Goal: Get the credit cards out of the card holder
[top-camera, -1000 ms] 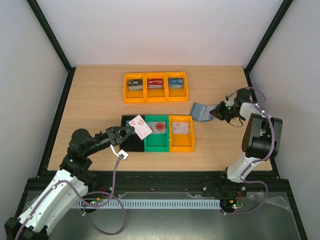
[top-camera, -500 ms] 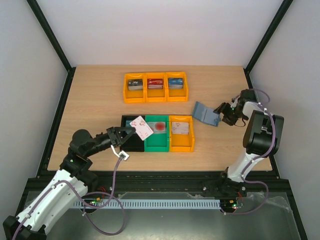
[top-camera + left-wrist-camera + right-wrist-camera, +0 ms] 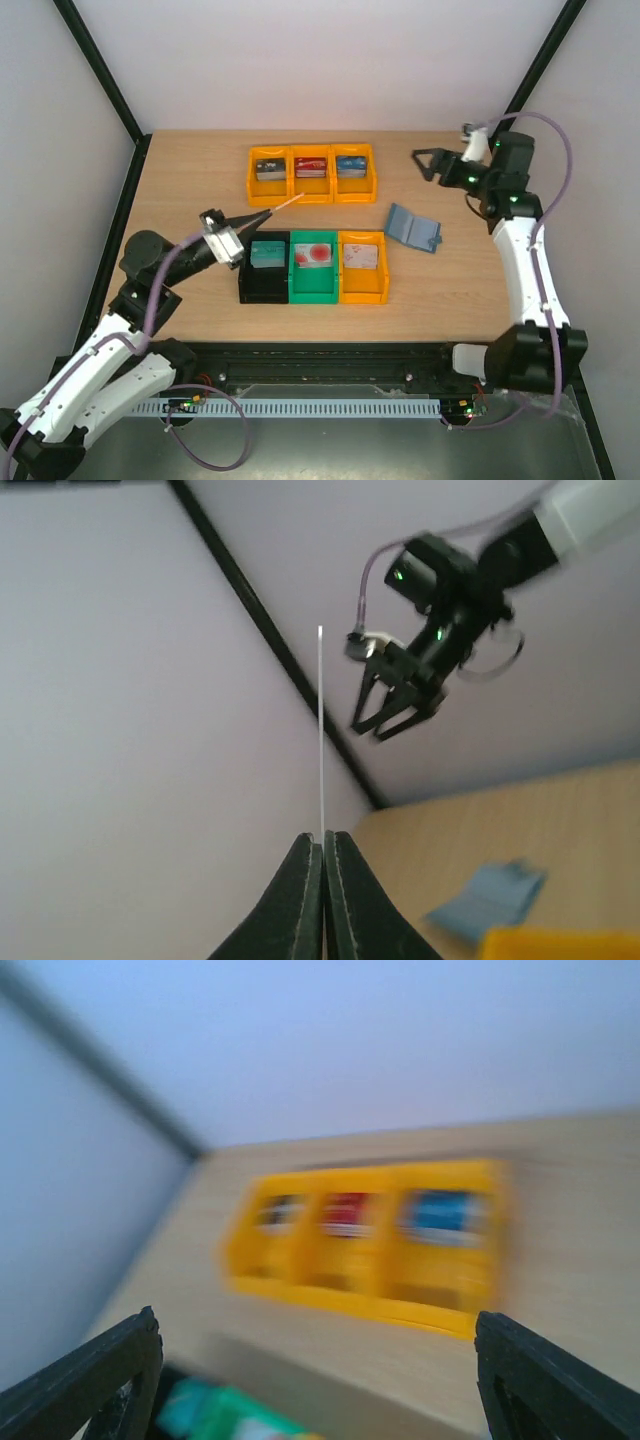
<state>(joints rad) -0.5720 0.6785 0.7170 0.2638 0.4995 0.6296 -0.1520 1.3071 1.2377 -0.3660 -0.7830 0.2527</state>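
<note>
Holding a thin plastic credit card [image 3: 320, 730] edge-on, my left hand [image 3: 323, 840] is clamped shut on it near the black plastic bin [image 3: 262, 282]. The slate-blue bifold card holder [image 3: 412, 229] lies part-open on the wooden desk [image 3: 200, 180], nearer my right hand [image 3: 422, 165], which is raised beyond it, spread wide and empty.

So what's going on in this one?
The left gripper is shut on one credit card, held edge-on in the air. The right gripper is open, empty and raised over the back right of the table. The blue card holder lies open on the table, beside the front orange bin.
</note>
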